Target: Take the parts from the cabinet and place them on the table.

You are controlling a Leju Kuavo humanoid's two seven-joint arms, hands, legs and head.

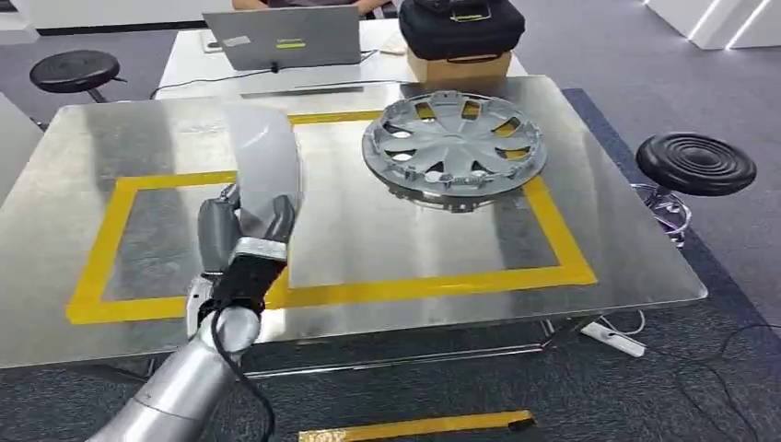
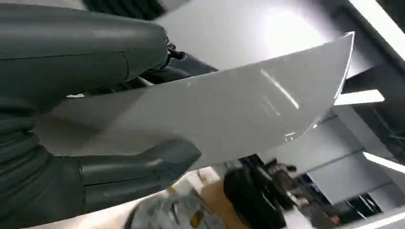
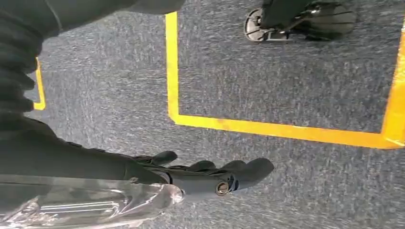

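Part in grasp: a pale grey-white curved panel [image 1: 265, 157], smooth and glossy, thin-edged, with one rounded corner. The left robot hand [image 1: 241, 241] is clamped on its lower end, thumb on one face and darker fingers on the other. The panel stands roughly upright above the tabletop [image 1: 83, 147], over the left half of the yellow tape rectangle [image 1: 120, 207]; whether its lower edge touches the metal surface cannot be told.

A silver hubcap [image 1: 453, 145] lies flat on the tabletop at the rectangle's far right corner, overlapping the tape, well apart from the panel.

Left wrist view: the panel [image 2: 239, 105] runs from the hand toward open ceiling space, with bright streak reflections on its face; the thick grey thumb [image 2: 138, 164] presses one side. This view shows the sheet's curvature and clean edge, which the head view blurs.

Right wrist view: the right robot hand [image 3: 210, 174] hangs over blue-grey carpet [image 3: 286, 86] marked with yellow floor tape [image 3: 267, 126]; its fingers are loosely extended and hold nothing. A clear, shiny object sits beside the wrist at the frame edge; identity unclear.

Surroundings, head view: a laptop [image 1: 284, 39], a black bag [image 1: 460, 28] on a cardboard box [image 1: 458, 69], and two black stools [image 1: 695, 164] beside the tables.
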